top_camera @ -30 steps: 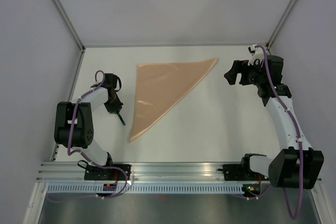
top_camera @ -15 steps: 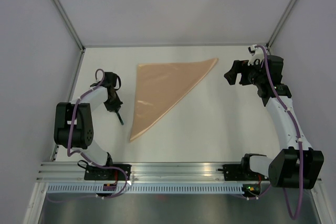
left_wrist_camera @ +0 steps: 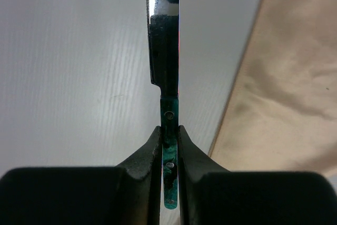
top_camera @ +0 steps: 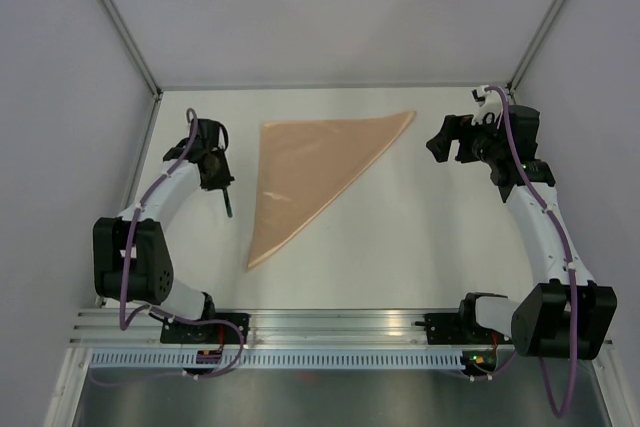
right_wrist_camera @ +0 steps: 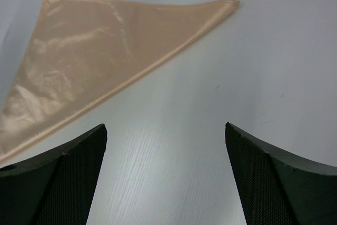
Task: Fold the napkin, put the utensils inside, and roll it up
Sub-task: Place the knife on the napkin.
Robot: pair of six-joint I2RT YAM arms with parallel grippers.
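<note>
White surface (top_camera: 400,237), pale walls all round, and the napkin (top_camera: 310,162) lies folded into a triangle, its narrow tip pointing toward the arms. Now the left hand (top_camera: 221,185) hangs just beside the cloth's left edge, jaws nipped nearly together on the utensil (left_wrist_camera: 168,110). It pinches the dark green handle, with the metal end sticking out ahead. Seen flat side on it looks like a knife, though I can't be sure. Over on the other side the right hand (top_camera: 448,139) hovers near the napkin's far right corner, spread wide and holding nothing. That utensil is thin, rigid and smooth, so a firm pinch mid-handle suits it, or it may swivel. The cloth is light, limp and a bit shiny. It will likely slide and bunch, so take it by a corner or along a folded edge for the roll.
</note>
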